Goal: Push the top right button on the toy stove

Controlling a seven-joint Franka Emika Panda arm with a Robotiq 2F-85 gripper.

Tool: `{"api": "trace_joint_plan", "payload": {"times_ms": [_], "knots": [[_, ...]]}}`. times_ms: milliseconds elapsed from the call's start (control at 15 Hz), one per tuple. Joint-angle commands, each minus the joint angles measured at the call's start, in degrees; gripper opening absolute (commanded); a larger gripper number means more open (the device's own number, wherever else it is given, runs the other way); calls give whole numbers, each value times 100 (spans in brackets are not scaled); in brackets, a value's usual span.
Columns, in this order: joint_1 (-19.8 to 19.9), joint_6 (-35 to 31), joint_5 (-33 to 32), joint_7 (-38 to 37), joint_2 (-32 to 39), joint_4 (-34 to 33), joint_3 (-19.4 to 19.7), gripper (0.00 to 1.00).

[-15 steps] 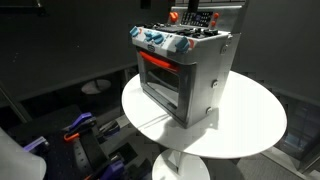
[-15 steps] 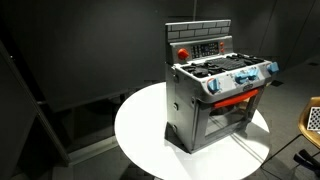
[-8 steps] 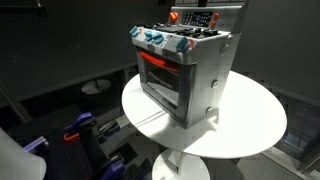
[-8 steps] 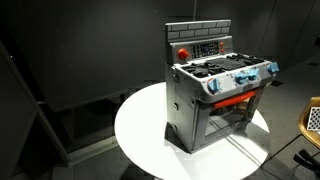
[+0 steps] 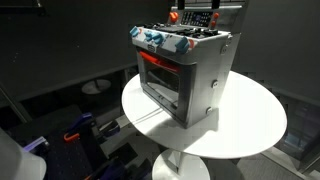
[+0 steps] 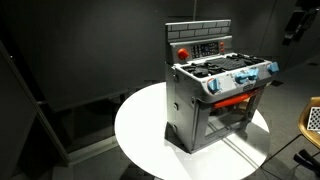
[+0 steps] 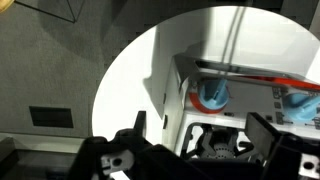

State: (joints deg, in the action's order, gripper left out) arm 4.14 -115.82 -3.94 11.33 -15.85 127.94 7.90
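Stove: toy stove (image 6: 215,95) stands upright on the white bench (image 6: 140,130), beneath the claw (image 7: 195,150), not touching.
Axis: vertical; blue knobs (image 7: 212,95) face toward the claw's wrist.
Claw: released, fingers spread, empty.

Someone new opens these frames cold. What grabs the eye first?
The silver-grey toy stove, standing on a round white table in a dark room, its door handle red-orange. Next come the blue knobs along its front and a red button on the back panel.
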Motion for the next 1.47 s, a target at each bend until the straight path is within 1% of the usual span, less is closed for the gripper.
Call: {"api": "trace_joint_plan", "payload": {"times_ms": [0,467,933,1200,1400], "knots": [[-7,-187,61,-393,512,-488,-145,100],[-7,-749,94,-791,1270,-1137,-276,100],[-27,-1333,24,-1122,1778,-1581,-350,100],[-51,-1550,-11,-1312,2054,-1780,-395,100],[-77,-1579,-11,-1411,2255,-1954,-413,100]]}}
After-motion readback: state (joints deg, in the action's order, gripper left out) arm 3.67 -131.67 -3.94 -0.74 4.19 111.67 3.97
